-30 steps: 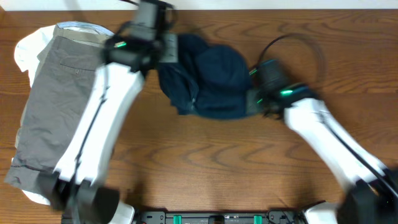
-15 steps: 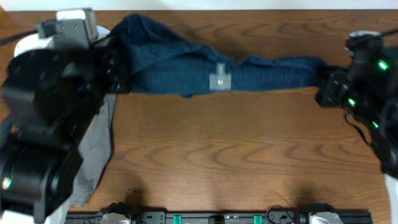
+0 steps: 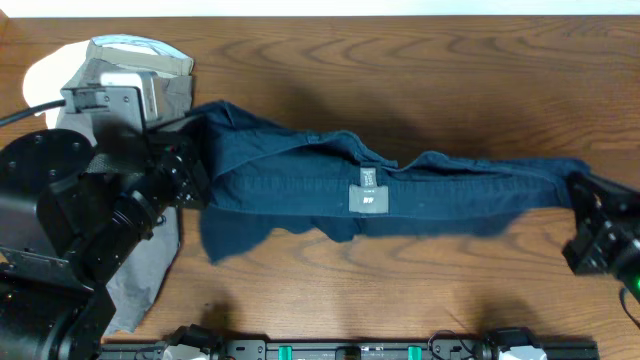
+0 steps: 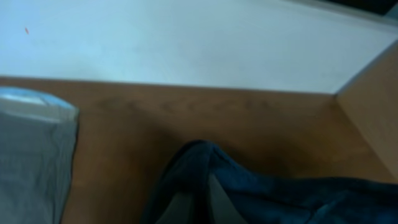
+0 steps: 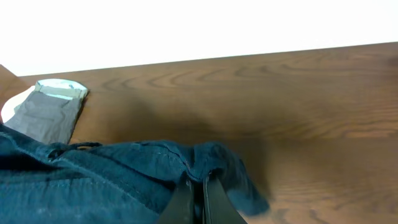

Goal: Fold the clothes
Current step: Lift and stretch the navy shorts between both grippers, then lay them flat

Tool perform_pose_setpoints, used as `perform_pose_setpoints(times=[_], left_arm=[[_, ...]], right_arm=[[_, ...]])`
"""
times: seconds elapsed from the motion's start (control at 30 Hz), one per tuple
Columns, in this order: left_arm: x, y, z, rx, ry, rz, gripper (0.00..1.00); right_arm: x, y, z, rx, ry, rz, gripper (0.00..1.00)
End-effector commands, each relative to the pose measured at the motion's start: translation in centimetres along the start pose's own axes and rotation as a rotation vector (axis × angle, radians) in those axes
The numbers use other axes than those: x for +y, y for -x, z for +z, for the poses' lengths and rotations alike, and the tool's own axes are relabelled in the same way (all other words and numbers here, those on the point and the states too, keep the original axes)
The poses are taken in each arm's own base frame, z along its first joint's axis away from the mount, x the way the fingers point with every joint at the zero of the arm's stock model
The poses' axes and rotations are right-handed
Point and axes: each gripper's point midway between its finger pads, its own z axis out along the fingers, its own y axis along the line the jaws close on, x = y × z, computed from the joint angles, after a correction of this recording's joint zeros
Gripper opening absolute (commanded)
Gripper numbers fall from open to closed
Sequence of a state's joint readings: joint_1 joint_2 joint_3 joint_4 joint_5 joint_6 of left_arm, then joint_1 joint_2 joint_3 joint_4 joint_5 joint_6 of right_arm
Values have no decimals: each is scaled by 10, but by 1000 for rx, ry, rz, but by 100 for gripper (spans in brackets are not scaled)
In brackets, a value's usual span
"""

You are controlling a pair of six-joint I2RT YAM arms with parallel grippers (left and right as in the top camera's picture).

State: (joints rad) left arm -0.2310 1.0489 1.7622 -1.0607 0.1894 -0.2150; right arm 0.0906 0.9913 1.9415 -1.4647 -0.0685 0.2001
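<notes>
Shorts stretched wide between two arms

Navy shorts (image 3: 330, 190) span the wooden worktop (image 3: 400, 300) from left to right in the overhead view, pulled into a long band with the waistband running across the middle. A small grey label (image 3: 368, 198) sits near the centre of the band. One loose flap of fabric hangs down at the lower left of the garment.

The left end effector (image 4: 198, 202) is pressed together on the left end of the navy shorts; in the left wrist view the dark cloth bunches up and over its fingers, though that picture is blurred. The right end effector (image 5: 199, 199) pinches the right end of the shorts, with a fold of denim gathered just above its closed fingertips (image 5: 214, 202).

At the far left of the worktop lie grey shorts (image 3: 125, 65), partly hidden beneath the left arm, with a white garment (image 3: 40, 75) showing under them. The navy shorts reach just beside the grey shorts at that end.
</notes>
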Motion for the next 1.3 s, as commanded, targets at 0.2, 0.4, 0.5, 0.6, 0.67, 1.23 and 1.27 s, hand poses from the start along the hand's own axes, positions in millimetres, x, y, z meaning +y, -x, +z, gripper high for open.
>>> perform_pose_setpoints(times=[0.2, 0.4, 0.5, 0.6, 0.67, 1.23, 1.27], left_arm=[[9, -19, 14, 108, 35, -33, 6], [21, -37, 67, 258, 79, -50, 6], [28, -46, 98, 330, 100, -57, 6], [37, -58, 135, 402, 120, -66, 6], [42, -64, 157, 434, 128, -64, 6], [84, -94, 373, 347, 97, -13, 98], [86, -96, 380, 340, 96, -6, 98]], right_arm=[[-23, 11, 16, 15, -138, -1, 5], [-29, 7, 74, 175, -167, -10, 4], [-33, 2, 110, 269, -182, -26, 5], [-38, -3, 154, 355, -194, -38, 4], [-41, -7, 184, 398, -199, -43, 5], [-52, -33, 445, 360, -112, 1, 73], [-48, -31, 453, 340, -88, 2, 91]])
